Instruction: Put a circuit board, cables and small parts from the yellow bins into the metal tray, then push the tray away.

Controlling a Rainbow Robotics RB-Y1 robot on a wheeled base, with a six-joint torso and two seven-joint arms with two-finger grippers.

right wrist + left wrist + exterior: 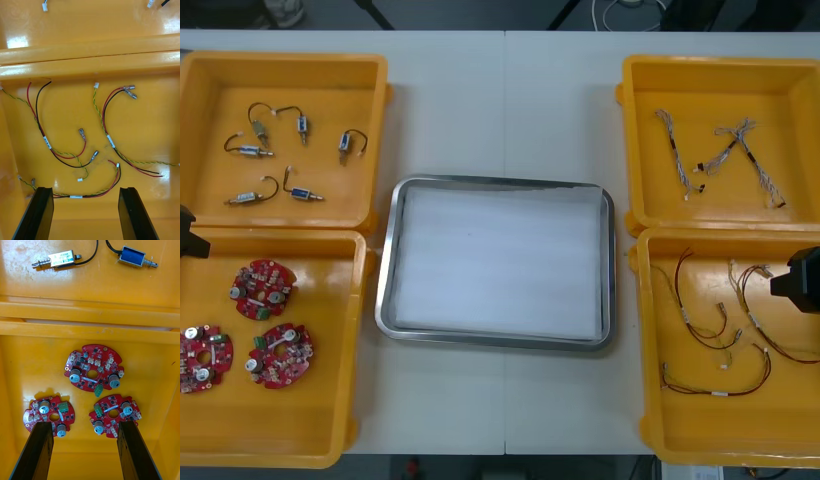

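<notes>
Hovering the left gripper point(84, 427) over the near left yellow bin point(320, 430), fingers wide apart and holding nothing, likely aiming at one of three round red circuit boards point(93, 367) lying flat. Hovering the right gripper point(85, 189) the same way, open and empty, above the red and yellow cables point(108, 138). Leaving the metal tray point(385, 260) bare between the bins. Finding open room between boards, minding bin walls nearby.

We found the metal tray point(498, 262) lying flat at the middle of the counter, shiny at the rim and white inside. Three round red circuit boards point(264, 288) lay in the near left yellow bin point(290, 420). Several small metal parts point(250, 152) with black cables point(268, 108) lay scattered in the far left bin point(320, 90). Twisted cables point(738, 138) lay in the far right bin point(710, 85). Loose red, black and yellow cables point(710, 335) lay in the near right bin point(720, 425).
</notes>
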